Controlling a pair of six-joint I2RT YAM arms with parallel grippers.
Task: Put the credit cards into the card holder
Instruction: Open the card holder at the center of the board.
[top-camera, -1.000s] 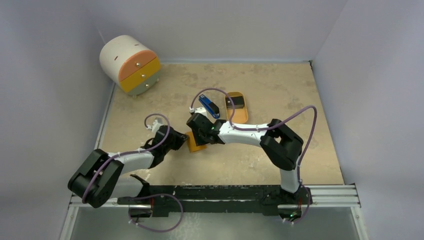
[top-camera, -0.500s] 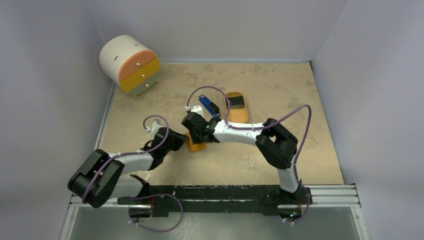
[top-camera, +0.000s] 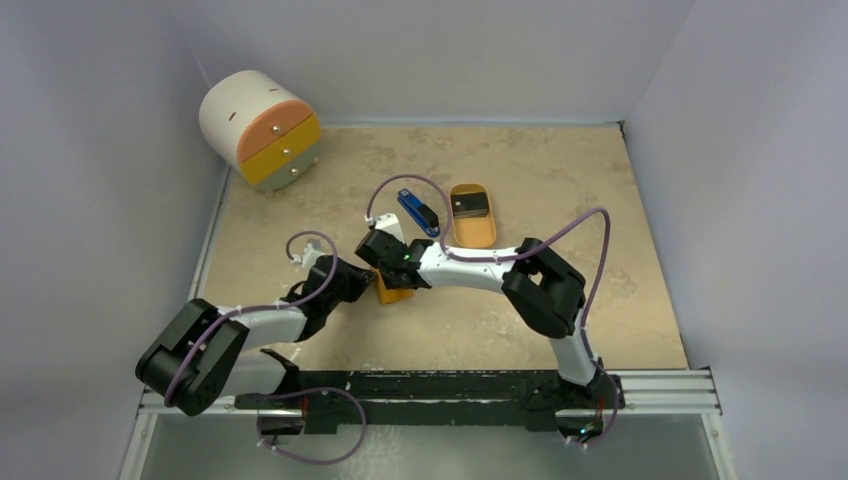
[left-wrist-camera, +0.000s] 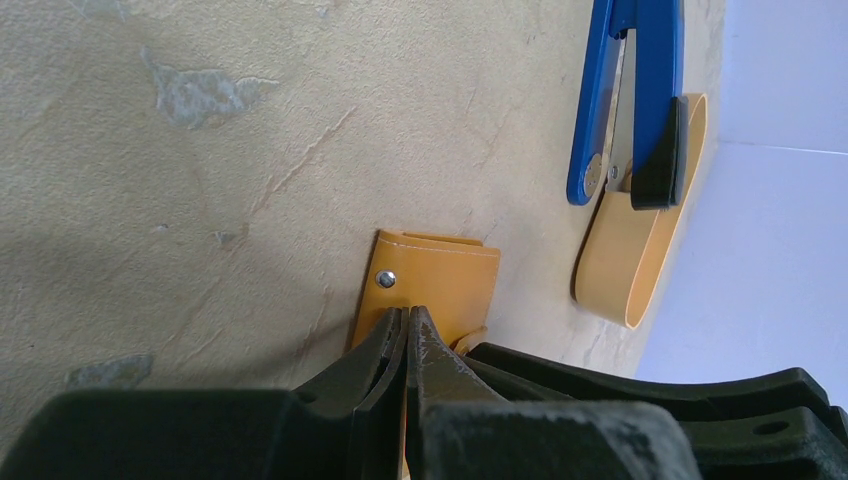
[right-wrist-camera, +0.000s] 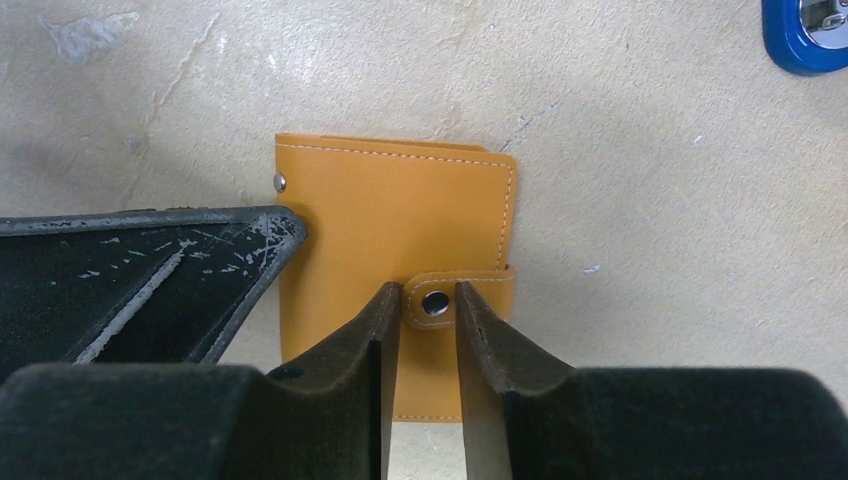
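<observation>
The card holder (top-camera: 393, 292) is an orange wallet lying flat and closed on the table (top-camera: 560, 180). Its strap is fastened by a metal snap button (right-wrist-camera: 435, 303). My right gripper (right-wrist-camera: 430, 290) points down at the card holder (right-wrist-camera: 400, 220), and its jaws stand a little apart on either side of the snap. My left gripper (left-wrist-camera: 408, 312) is shut, with its tips resting on the card holder's (left-wrist-camera: 445, 275) edge near a small rivet (left-wrist-camera: 385, 279). The credit cards (top-camera: 470, 207) are dark and lie in the oval orange tray (top-camera: 482, 236).
A blue-and-black stapler-like bar (top-camera: 418, 212) lies just left of the tray, behind the card holder. A round white drawer unit (top-camera: 262, 127) with orange and yellow drawers stands at the back left. Walls close in the table on three sides.
My right arm has shifted left over the card holder and its jaws have narrowed around the snap. The card holder has stayed in place. My left gripper stays shut in place.
</observation>
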